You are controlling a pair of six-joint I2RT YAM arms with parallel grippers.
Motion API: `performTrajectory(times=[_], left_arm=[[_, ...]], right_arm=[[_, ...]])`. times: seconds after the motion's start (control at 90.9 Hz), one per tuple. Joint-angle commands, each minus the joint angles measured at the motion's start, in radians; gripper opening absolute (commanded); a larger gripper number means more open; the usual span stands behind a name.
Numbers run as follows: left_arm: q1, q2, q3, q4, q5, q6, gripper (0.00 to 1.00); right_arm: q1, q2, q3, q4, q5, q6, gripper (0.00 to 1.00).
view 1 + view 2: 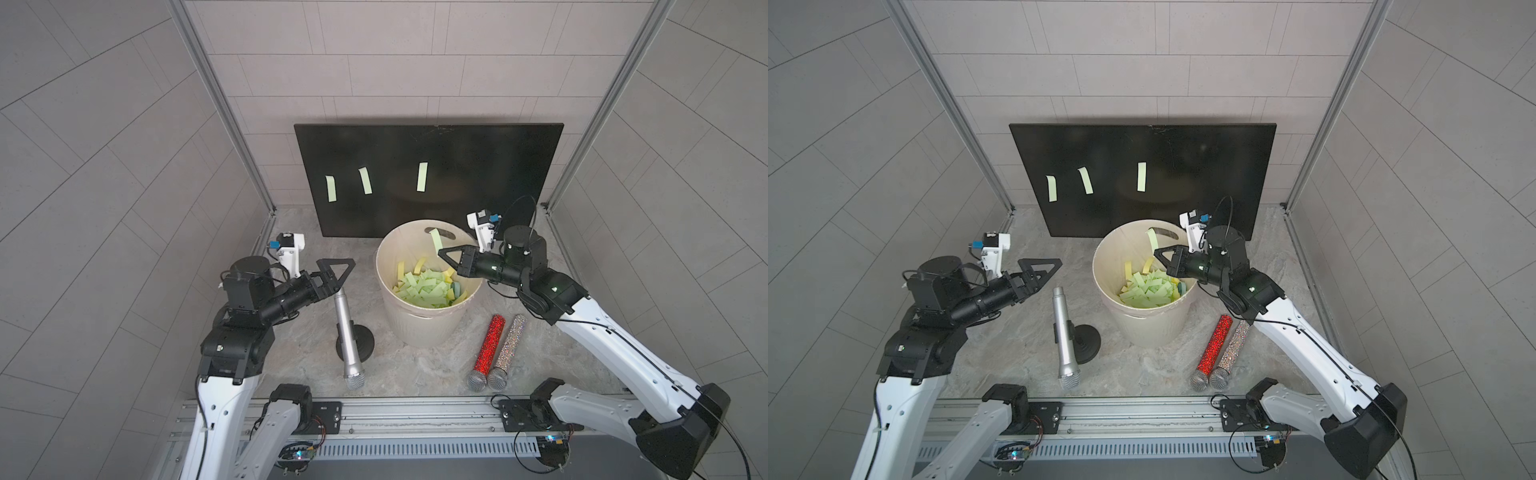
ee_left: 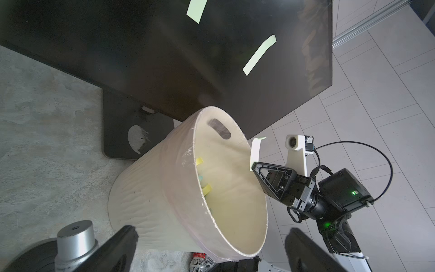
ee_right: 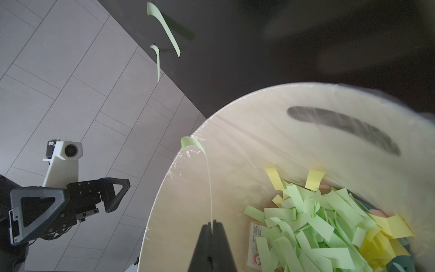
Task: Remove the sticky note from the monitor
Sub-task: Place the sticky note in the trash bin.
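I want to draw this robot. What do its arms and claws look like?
The left arm and right arm have white shells and chunky black joints. The left gripper and right gripper are black, with hollow triangle fingers. A white camera block sits by each wrist. A thin black cable loops over the right arm, where a green light glows.

Both top views look steeply down from high on the robot's side of the bucket [image 1: 415, 328], facing the monitor [image 1: 478, 166] behind it, and share the whole table [image 1: 415, 374]. The left wrist camera views the bucket from its left, fairly near. The right wrist camera hangs close over its rim, looking inside. All four share bucket and monitor.
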State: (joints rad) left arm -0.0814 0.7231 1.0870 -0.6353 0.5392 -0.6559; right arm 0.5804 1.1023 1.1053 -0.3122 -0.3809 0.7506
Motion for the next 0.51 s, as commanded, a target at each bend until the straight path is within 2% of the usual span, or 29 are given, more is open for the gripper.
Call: performTrajectory(times=[0.0, 0.242, 0.495], left_arm=[[-0.005, -0.005, -0.012, 0.017, 0.015, 0.003, 1.00], [-0.006, -0.002, -0.015, 0.025, 0.015, 0.001, 1.00], [-0.005, 0.001, -0.013, 0.029, 0.018, -0.003, 1.00]], right_arm=[[0.023, -0.017, -0.015, -0.043, 0.048, -0.046, 0.00], [0.053, -0.011, -0.016, -0.088, 0.092, -0.086, 0.02], [0.059, -0.006, -0.004, -0.125, 0.107, -0.114, 0.11]])
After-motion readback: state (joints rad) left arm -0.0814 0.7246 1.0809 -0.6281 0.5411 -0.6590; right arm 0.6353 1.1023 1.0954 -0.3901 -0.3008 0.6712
